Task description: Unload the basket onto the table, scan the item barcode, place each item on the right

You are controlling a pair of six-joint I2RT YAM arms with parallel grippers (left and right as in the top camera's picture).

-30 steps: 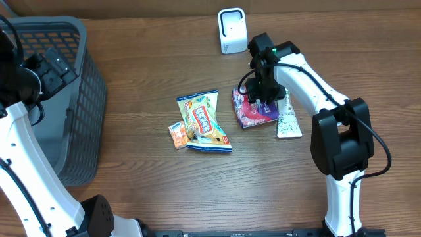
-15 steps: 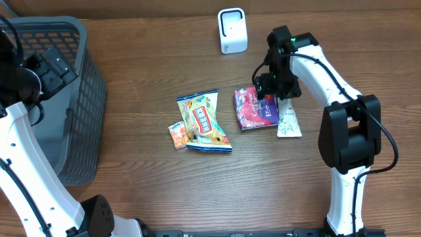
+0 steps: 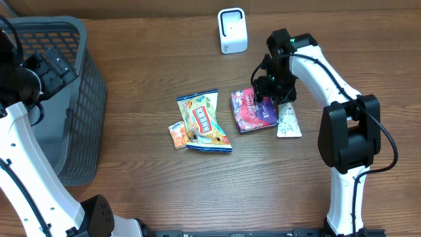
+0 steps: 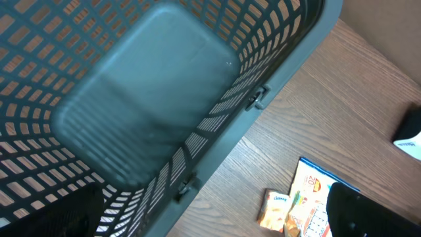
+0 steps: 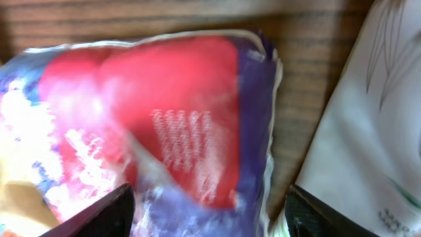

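A purple and red pack (image 3: 252,112) lies flat on the wooden table, blurred and close in the right wrist view (image 5: 164,118). My right gripper (image 3: 268,92) hangs low over its right end, open. One finger (image 5: 112,214) stands over the pack, the other (image 5: 316,214) over the edge of a white packet (image 5: 368,131) beside it. No barcode shows on the pack. The white scanner (image 3: 231,31) stands upright at the back of the table. My left gripper (image 4: 210,220) is open and holds nothing, above the rim of the grey basket (image 4: 283,72).
A yellow snack bag (image 3: 204,122) and a small orange packet (image 3: 177,135) lie at mid-table, left of the purple pack. The white packet (image 3: 288,122) touches the pack's right side. The grey basket (image 3: 66,99) fills the table's left end.
My right gripper swung right off the pack's middle, then came back slightly left over its right end. The pack has shifted a little to the left. The left arm is still.
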